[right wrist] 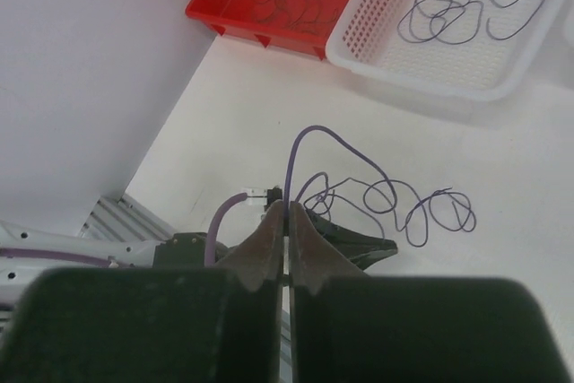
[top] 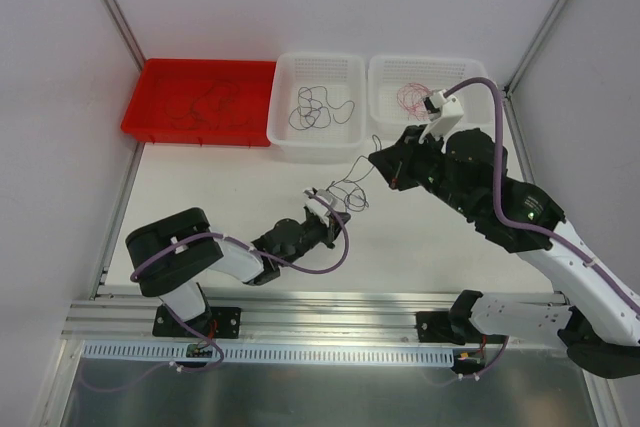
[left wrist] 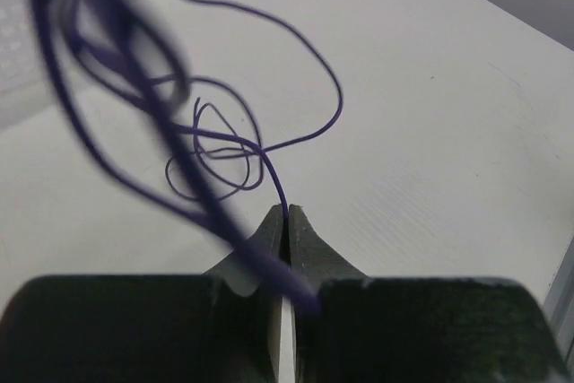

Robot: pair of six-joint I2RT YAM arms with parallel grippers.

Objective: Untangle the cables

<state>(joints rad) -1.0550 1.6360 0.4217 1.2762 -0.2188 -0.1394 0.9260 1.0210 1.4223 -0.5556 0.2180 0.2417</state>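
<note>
Roughly mid-table, strung between the two claws: one dark purple cable (top: 350,187), hair-thin and curly, sagging onto the white table (top: 250,172) in several small rings. Pinched at the nearer end by the left gripper (top: 322,203), fingers pressed flat together, strand running out from the very tips and then, in the left wrist view, curling away over the surface in a wide bend, with another stretch of it blurred close to the lens. Pinched farther along by the right gripper (top: 380,159), jaws likewise squeezed closed on the wire, strand leaving the fingertips in a short upward arch before dropping to the loops on the table. Both claws close together but not touching, the right one farther from the bases and off to the right of the left one. Beyond them, lined up side by side along the far edge: a red tray (top: 190,135) on the left, a middle white basket (top: 315,153) next to it, a right white basket (top: 395,60) last, partly covered by the right arm. Inside the red tray, dark strands (top: 210,97) in a loose tangle, too fine to count. Inside the middle white basket, dark wire (top: 315,109) in open loops, well apart from the held cable. Inside the right white basket, red wire (top: 410,97) in a small curl just beside the right arm's wrist.
</note>
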